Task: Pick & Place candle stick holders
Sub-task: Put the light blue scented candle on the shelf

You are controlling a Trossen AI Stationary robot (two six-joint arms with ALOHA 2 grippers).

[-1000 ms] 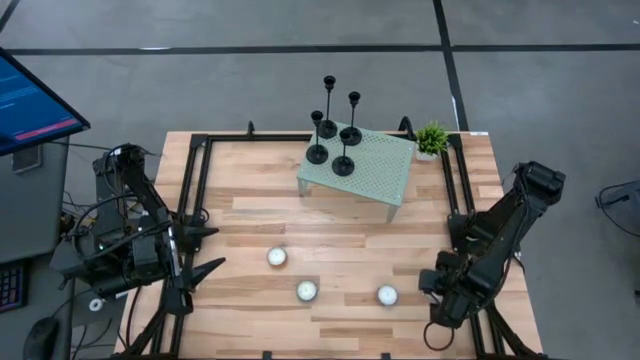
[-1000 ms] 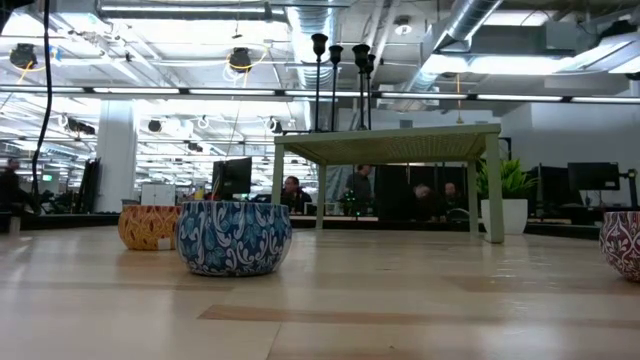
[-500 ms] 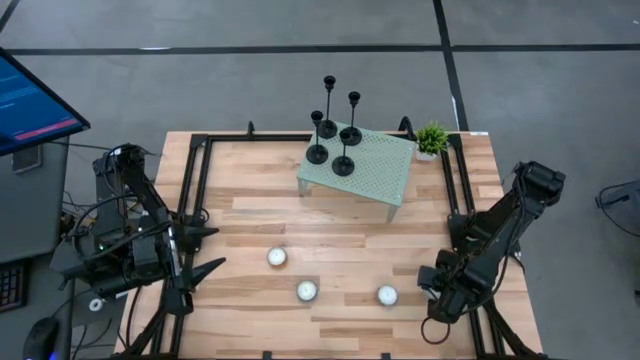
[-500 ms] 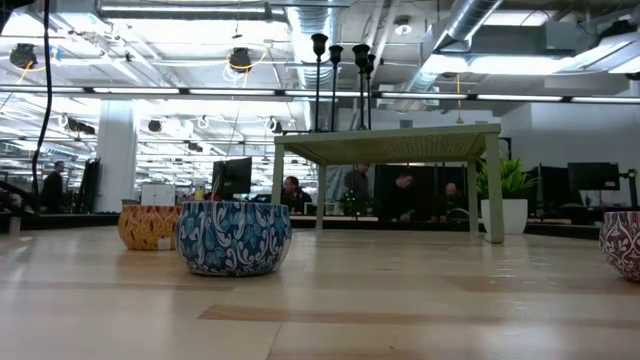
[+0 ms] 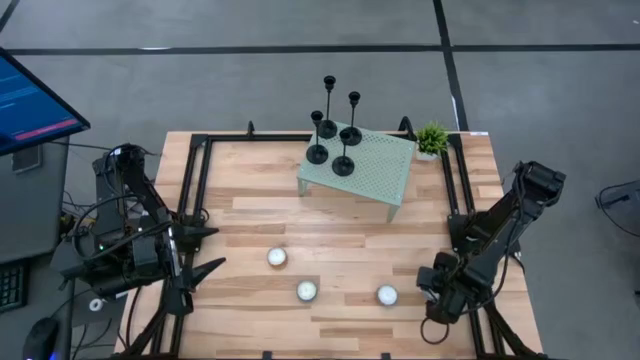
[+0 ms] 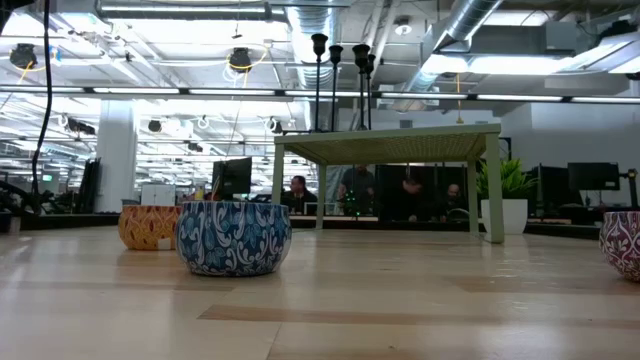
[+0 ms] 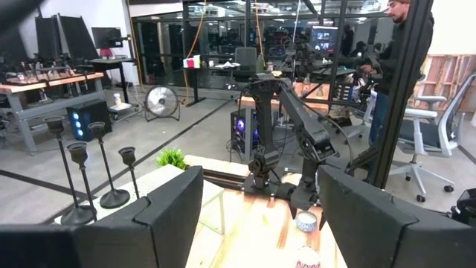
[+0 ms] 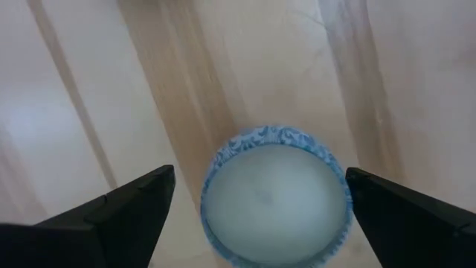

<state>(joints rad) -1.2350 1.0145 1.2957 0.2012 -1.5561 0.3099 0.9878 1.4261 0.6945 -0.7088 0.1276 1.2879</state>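
On the stand (image 5: 372,172) at the surface's (image 5: 250,225) far edge stand four holders (image 5: 333,135). Near the front-right corner, the right end effector (image 5: 432,285) hangs spread over a candle (image 8: 274,195). The left end effector (image 5: 205,250) waits spread at the left edge.

No legible text, label, brand, number or sign found in any view. The monitor (image 5: 30,100) at about 10 o'clock off the table (image 5: 330,230) shows coloured bands that may be lines of text, too small to read. Screens in the room behind are likewise unreadable.
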